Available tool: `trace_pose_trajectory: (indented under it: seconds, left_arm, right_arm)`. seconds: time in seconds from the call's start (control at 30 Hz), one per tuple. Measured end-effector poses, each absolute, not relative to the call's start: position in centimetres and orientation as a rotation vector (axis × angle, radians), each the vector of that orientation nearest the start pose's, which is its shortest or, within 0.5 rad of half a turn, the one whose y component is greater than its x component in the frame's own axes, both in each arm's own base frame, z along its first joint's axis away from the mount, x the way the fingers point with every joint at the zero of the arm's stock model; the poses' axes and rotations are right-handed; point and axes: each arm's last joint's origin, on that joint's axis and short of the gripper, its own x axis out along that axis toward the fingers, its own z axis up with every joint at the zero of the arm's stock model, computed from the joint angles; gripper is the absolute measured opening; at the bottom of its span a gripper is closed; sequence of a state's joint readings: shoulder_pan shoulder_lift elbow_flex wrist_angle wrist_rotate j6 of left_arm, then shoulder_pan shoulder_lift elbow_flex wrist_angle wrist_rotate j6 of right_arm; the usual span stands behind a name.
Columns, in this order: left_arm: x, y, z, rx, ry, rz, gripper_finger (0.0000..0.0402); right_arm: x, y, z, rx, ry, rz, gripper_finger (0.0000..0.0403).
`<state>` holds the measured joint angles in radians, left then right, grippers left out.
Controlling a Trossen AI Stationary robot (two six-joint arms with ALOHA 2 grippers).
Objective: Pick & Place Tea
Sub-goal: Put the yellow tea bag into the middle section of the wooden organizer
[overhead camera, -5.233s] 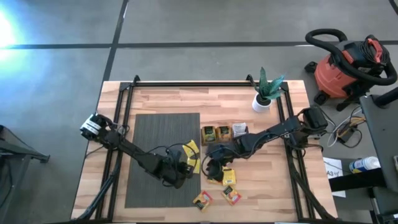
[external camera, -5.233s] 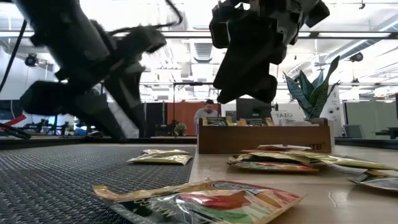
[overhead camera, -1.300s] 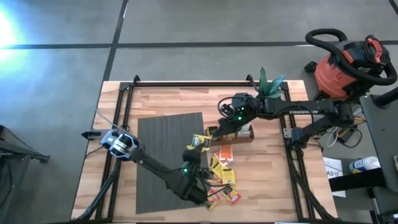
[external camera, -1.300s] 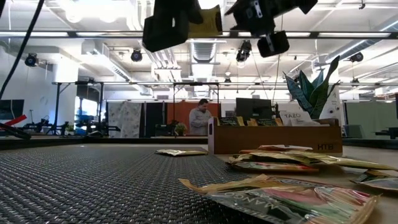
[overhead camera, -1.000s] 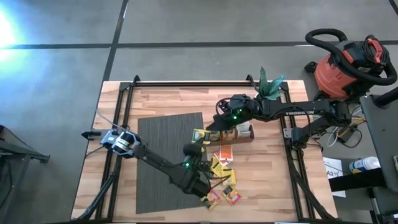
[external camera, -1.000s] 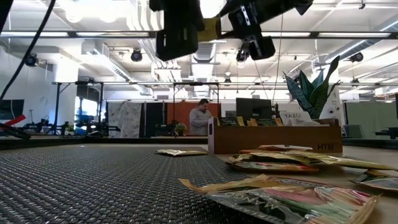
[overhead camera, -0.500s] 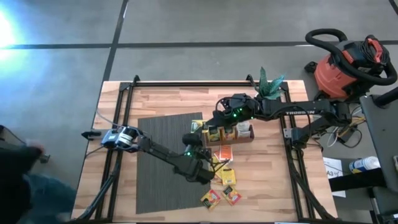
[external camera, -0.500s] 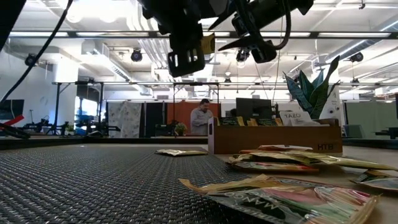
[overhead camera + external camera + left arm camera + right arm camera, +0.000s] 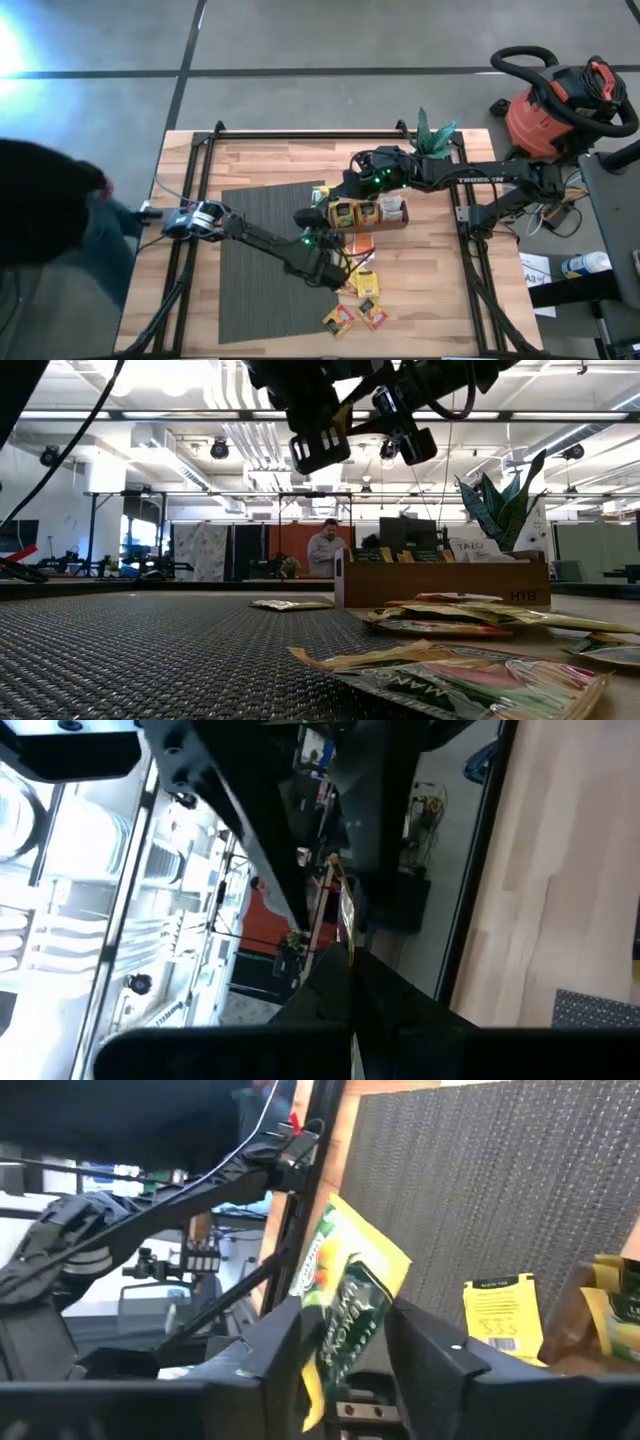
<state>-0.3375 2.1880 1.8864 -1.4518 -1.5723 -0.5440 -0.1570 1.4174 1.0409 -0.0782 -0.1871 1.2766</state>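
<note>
From above we see the bench (image 9: 250,160), the dark mat (image 9: 250,260) and the wooden tray (image 9: 368,213), with loose sachets (image 9: 360,300) nearby. Only the right wrist view shows the right gripper (image 9: 345,1350) closing around a yellow tea sachet (image 9: 345,1305) beside the tray. The left gripper (image 9: 322,265) hangs clenched on the same sachet, above the mat's edge.

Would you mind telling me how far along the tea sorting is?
Done: several sachets stand in the wooden tray. In hand: a yellow sachet, pinched by the left gripper, is at the right gripper near the tray. Left: loose sachets on the table.
</note>
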Motion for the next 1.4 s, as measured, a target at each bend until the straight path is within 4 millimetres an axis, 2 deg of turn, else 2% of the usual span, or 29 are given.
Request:
trace_pose_trajectory:
  seconds: [0.37, 0.63, 0.8, 0.97, 1.13, 1.23, 1.4]
  left_arm:
    - [40.3, -10.9, 23.6, 0.979, 0.701, 1.093, 0.0006]
    - [40.2, -11.1, 23.2, 0.768, 0.737, 1.062, 0.0066]
    - [39.3, -11.5, 22.6, 0.455, 0.795, 1.064, 0.01]
    - [37.0, -12.7, 22.3, 0.17, 0.822, 1.134, 0.0102]
    - [34.4, -14.8, 22.9, -0.092, 0.757, 1.142, 0.0097]
    - [33.5, -15.3, 22.9, -0.281, 0.74, 1.106, 0.0094]
    - [32.6, -15.3, 21.8, -0.544, 0.727, 0.95, 0.0092]
  right_arm:
    - [31.3, -4.3, 28.3, 1.314, 0.429, -0.238, 0.0021]
    - [31.2, -4.9, 28.3, 1.202, 0.396, -0.283, 0.0009]
    - [30.7, -5.9, 28.3, 1.002, 0.453, -0.183, 0.0009]
    - [29.3, -6.9, 26.8, 0.818, 0.682, -0.174, 0.0009]
    - [28.7, -7.3, 27.2, 0.537, 0.826, -0.096, 0.0009]
    - [29.3, -7.6, 27.5, 0.433, 0.881, -0.047, 0.0009]
    - [31.6, -8.2, 26.4, 0.333, 1.075, 0.026, 0.0009]
